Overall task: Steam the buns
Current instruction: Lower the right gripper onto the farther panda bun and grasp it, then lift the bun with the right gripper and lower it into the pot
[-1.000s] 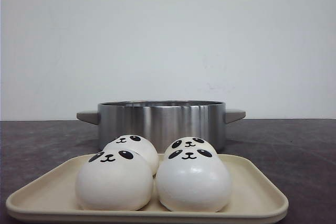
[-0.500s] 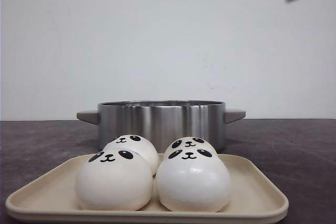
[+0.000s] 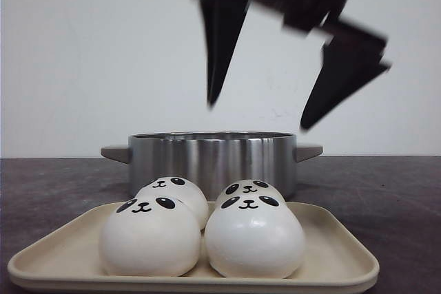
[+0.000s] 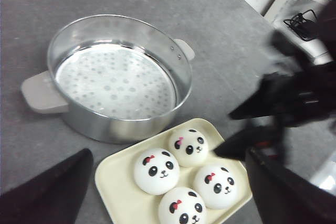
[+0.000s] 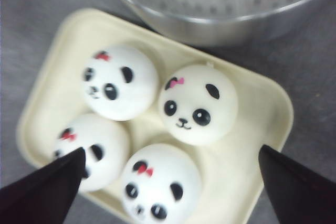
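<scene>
The right gripper [image 3: 256, 116], jaws spread wide at the frame's top, hangs above four panda buns [image 3: 201, 228] crowded on the cream tray [image 3: 337, 256]; descending, a finger could dent a neighbouring bun.

Four buns [image 3: 203, 228] are packed touching one another on the cream tray [image 3: 337, 256], so only a small gap is left in their middle; bare tray is seen there and around the group. The steamer pot [image 3: 212, 160] stands just behind the tray, its top unobstructed. The right gripper [image 3: 258, 118] hangs spread wide above the tray.
</scene>
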`<state>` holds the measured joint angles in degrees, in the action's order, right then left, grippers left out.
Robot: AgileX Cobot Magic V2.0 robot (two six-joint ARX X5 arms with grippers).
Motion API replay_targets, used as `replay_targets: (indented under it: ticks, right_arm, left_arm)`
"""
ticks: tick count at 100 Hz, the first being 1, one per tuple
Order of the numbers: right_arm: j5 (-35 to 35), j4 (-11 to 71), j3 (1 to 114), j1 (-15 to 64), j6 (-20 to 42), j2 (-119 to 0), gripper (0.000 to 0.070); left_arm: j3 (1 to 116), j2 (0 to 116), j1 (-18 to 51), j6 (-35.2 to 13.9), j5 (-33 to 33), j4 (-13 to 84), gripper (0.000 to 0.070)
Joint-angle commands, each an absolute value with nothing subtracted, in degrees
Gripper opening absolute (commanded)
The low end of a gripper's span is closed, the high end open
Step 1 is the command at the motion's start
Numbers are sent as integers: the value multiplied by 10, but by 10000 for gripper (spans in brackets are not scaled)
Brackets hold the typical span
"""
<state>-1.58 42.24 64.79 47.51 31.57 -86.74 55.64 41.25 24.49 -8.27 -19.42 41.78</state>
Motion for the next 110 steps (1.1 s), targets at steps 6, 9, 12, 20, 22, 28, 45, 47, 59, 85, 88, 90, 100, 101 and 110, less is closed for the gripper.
replay_targets:
  ticks: [6, 9, 12, 20, 22, 28, 45, 47, 59, 85, 88, 90, 100, 101, 110]
  right_arm:
    - [-13, 425, 672, 471, 315, -937, 613]
    - [-13, 425, 674, 469, 315, -950, 613]
    - [-13, 424, 675, 466, 315, -961, 612]
    - [-13, 422, 675, 459, 315, -988, 612]
    - [-13, 423, 675, 457, 315, -993, 612]
    - [-15, 422, 675, 451, 315, -1007, 598]
    - [-15, 418, 675, 444, 315, -1027, 521]
    - [-15, 416, 675, 444, 315, -1027, 521]
    - [-15, 408, 675, 444, 315, -1027, 374]
    - [14, 403, 683, 454, 314, -1007, 3]
    - [18, 403, 686, 457, 314, -996, 3]
    - [19, 404, 690, 460, 314, -987, 3]
    - [13, 416, 715, 476, 309, -939, 3]
    - [13, 420, 719, 478, 309, -934, 3]
    - [13, 458, 758, 498, 305, -892, 3]
  left_arm:
    - [567, 416, 254, -75, -193, 412, 561]
    - [567, 416, 256, -75, -193, 413, 561]
    - [567, 416, 257, -75, -193, 413, 561]
    - [567, 416, 260, -75, -193, 413, 561]
    - [567, 416, 261, -75, -193, 413, 561]
    - [567, 416, 263, -75, -193, 413, 561]
    - [567, 416, 263, -75, -193, 413, 558]
    - [567, 416, 263, -75, -193, 413, 558]
    - [567, 416, 263, -75, -193, 413, 558]
    - [567, 416, 263, -75, -193, 415, 558]
    - [567, 416, 263, -75, -193, 416, 558]
    - [567, 416, 263, -75, -193, 418, 558]
    - [567, 416, 263, -75, -193, 424, 558]
    - [567, 416, 263, -75, -193, 425, 558]
    - [567, 416, 263, -75, -193, 423, 558]
